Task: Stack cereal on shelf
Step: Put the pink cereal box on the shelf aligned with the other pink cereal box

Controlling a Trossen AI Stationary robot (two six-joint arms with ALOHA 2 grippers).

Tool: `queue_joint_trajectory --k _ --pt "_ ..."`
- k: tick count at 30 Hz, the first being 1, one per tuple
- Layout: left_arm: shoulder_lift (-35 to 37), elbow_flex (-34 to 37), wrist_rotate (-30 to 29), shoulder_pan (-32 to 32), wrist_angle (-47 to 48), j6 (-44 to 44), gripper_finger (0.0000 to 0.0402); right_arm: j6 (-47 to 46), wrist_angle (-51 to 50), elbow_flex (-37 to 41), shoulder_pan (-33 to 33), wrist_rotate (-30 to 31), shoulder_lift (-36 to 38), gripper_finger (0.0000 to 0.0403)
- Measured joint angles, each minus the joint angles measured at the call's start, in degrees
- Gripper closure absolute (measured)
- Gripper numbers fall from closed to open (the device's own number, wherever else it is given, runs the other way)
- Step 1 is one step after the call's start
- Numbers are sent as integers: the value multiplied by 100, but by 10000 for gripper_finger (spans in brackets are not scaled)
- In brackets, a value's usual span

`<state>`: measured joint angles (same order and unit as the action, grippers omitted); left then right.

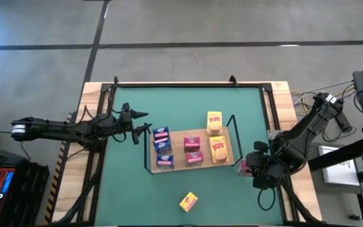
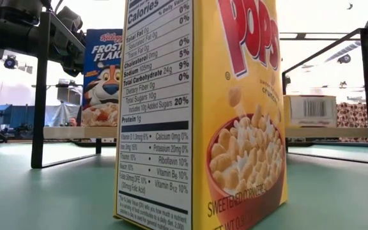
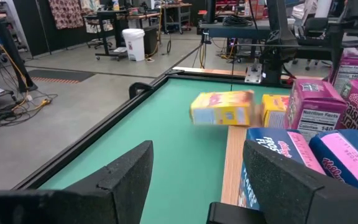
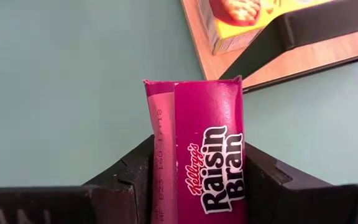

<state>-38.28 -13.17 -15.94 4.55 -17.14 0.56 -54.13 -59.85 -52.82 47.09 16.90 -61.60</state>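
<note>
On the shelf (image 1: 175,165) you have three blue, two pink and three yellow cereal boxes; one more yellow box (image 1: 188,201) stands on the green table. Your right gripper (image 1: 249,166) clamps a third pink box (image 4: 207,158) beside the shelf; your left gripper (image 1: 138,125) hangs part-open, empty.

Shelf (image 1: 176,165) holds blue, pink, yellow boxes; yellow box (image 1: 189,201) lies alone on green tabletop (image 1: 125,189).

cereal boxes (image 1: 188,150) on shelf (image 1: 176,162), one box (image 1: 189,201) on tabletop (image 1: 125,189)
</note>
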Motion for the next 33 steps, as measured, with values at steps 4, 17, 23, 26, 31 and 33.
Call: queue_joint_trajectory --k 4,17,23,26,31,33 --pt "0 0 2 -2 1 0 168 -222 0 0 0 -134 0 241" --pt "0 0 0 -2 0 0 168 -599 -1053 0 0 268 789 241" --pt "0 0 0 -2 0 0 168 -936 -1762 -2 -4 1315 1365 241" --pt "0 0 0 0 0 0 168 -907 -2099 -2 -4 1887 1546 241" --pt "0 0 2 -2 2 0 168 -1306 -2809 -2 -119 2733 1648 241" --pt "0 0 1 -2 1 0 168 -1458 -3004 -2 -217 3003 1650 241"
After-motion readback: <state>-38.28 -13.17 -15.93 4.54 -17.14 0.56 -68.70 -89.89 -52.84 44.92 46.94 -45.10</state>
